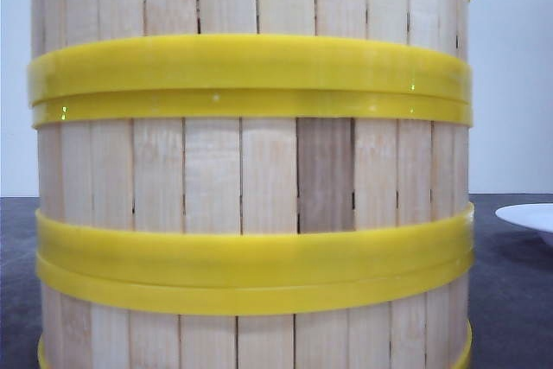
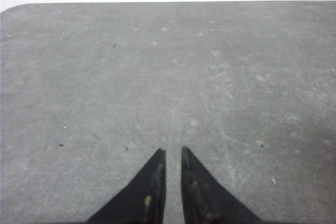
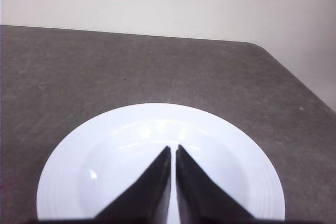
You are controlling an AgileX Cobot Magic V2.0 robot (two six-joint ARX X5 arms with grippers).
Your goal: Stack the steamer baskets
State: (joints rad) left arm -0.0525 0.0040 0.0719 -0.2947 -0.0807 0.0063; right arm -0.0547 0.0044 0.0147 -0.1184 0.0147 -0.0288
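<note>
Front view: three stacked steamer baskets (image 1: 251,179), one plate (image 1: 529,218).

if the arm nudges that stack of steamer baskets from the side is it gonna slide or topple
The stack of steamer baskets shows at least three tiers, so a high push probably tips it or shifts one tier off. The yellow bands look smooth, so tiers may slide on each other. The thin wooden slats suggest it is light and would move easily.

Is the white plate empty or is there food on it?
Empty. The white plate shows a bare shiny bowl under the right gripper; nothing lies on it.
</note>
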